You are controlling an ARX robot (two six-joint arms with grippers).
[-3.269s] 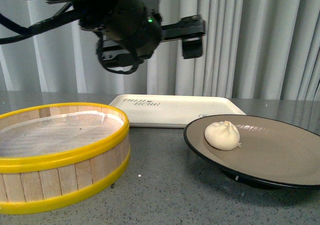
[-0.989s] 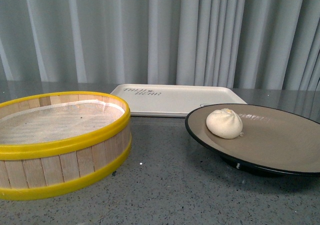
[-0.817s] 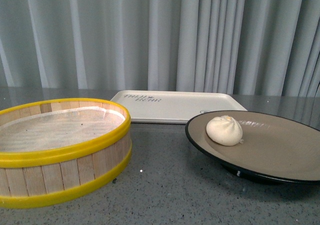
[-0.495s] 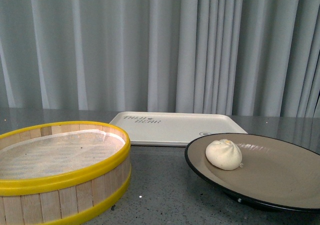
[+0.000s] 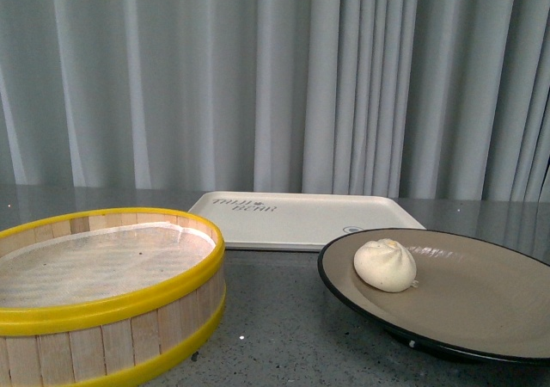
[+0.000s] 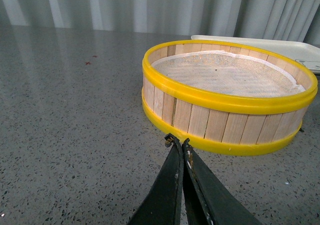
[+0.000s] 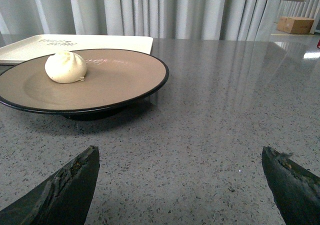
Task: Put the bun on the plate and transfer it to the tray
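Note:
The white pleated bun [image 5: 385, 265] lies on the beige plate [image 5: 481, 288] with the black rim, toward its left side. Behind them the cream tray [image 5: 301, 218] lies flat, with nothing on it. Neither arm shows in the front view. In the right wrist view the bun [image 7: 65, 67] and plate [image 7: 120, 80] sit ahead of my right gripper [image 7: 180, 157], which is open wide and low over the grey table, short of the plate. My left gripper [image 6: 178, 141] is shut with nothing in it, its tips just short of the steamer basket's wall.
A round wooden steamer basket [image 5: 103, 292] with yellow rims and a white liner stands at the left, also seen as the steamer basket [image 6: 225, 97] in the left wrist view. Grey curtains hang behind the table. A cardboard box [image 7: 296, 24] stands far off.
The left arm that hung over the basket 3.3 s ago has left the front view. The front view has since shifted slightly, and the bun and plate stay put.

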